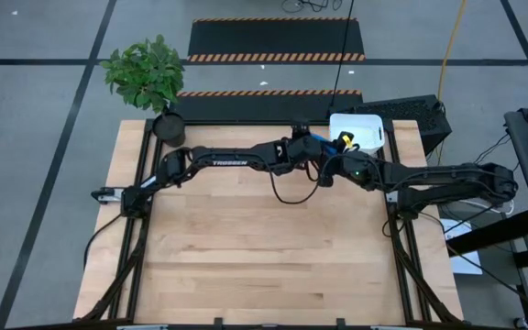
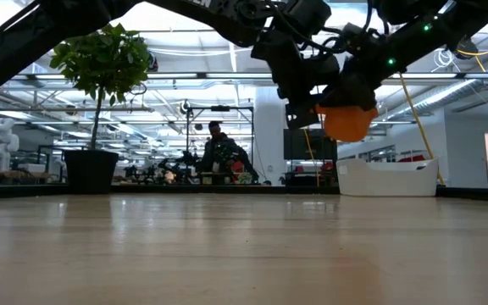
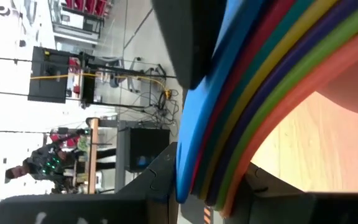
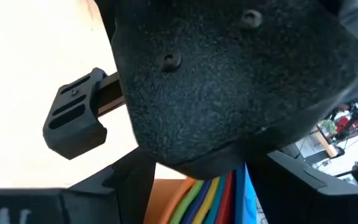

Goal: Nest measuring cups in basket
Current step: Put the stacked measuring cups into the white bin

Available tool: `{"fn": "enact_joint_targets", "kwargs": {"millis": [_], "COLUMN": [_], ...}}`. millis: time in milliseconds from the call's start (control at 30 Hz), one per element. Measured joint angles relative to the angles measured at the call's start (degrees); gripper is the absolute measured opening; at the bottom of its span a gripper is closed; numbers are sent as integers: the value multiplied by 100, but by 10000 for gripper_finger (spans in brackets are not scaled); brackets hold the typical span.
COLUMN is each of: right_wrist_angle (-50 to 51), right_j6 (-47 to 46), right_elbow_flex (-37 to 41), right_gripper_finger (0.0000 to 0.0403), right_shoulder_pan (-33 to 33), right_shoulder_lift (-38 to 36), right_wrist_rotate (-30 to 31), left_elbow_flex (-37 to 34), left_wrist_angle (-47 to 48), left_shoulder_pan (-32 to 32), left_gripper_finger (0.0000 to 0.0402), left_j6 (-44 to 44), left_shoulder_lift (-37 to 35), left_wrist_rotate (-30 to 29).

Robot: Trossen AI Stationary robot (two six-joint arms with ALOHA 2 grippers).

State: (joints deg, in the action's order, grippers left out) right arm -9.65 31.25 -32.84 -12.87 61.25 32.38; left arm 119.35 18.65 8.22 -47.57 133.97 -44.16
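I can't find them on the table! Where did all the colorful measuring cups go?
The measuring cups are stacked together, held up in the air between both end effectors, over the table's far right part, just in front of the white basket.

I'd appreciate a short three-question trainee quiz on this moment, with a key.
1. True or false: the nested measuring cups rest on the table.
2. Which cup is outermost in the stack? A red, B orange, C dark blue.
3. Fill in: the white basket sits by the table's far ____ corner.

Key:
1. False; the left gripper and right gripper hold them in the air.
2. B.
3. Right.
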Motion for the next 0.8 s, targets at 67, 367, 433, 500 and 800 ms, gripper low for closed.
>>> {"fn": "enact_joint_targets", "kwargs": {"millis": [67, 367, 433, 500, 800], "right_wrist_angle": [-1, 60, 80, 109, 155], "right_j6": [98, 287, 331, 354, 381], "right_elbow_flex": [0, 0, 0, 0, 0], "right_gripper_finger": [233, 171, 153, 136, 83], "right_shoulder_pan": [0, -13, -14, -15, -17], "right_shoulder_lift": [0, 9, 7, 6, 1], "right_wrist_rotate": [10, 686, 693, 703, 742], "left_elbow_flex": [0, 3, 4, 4, 4], "left_wrist_angle": [-36, -91, -108, -152, -223], "left_shoulder_pan": [-22, -114, -122, -136, -179], "left_gripper_finger": [78, 73, 71, 71, 71], "left_j6": [-40, -26, -18, -94, -108], "left_shoulder_lift": [0, -11, -11, -11, -11], "left_wrist_rotate": [-10, -150, -157, -168, -82]}}
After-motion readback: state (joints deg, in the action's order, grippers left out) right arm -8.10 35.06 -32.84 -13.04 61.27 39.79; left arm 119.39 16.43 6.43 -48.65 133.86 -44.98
